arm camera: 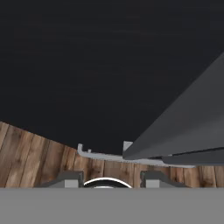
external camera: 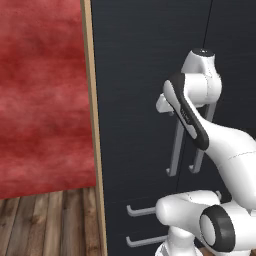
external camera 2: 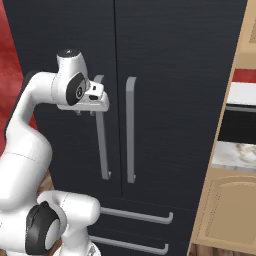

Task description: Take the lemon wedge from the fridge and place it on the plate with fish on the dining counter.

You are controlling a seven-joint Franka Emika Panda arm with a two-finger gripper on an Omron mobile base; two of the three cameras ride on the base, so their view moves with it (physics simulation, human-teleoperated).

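The fridge [external camera 2: 165, 100] stands tall and black straight ahead, both doors shut, long grey bar handles [external camera 2: 130, 130] upright. The gripper [external camera 2: 96, 100] sits at the left handle, jaws parted.

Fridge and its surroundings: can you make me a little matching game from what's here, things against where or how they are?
1 tall black double-door fridge
2 long grey bar handles
3 brown wooden plank floor
4 mottled red wall

A left of the fridge
B upright, side by side at the door seam
C both doors shut
D below the wall, at the fridge's foot

Pairs: 1-C, 2-B, 3-D, 4-A
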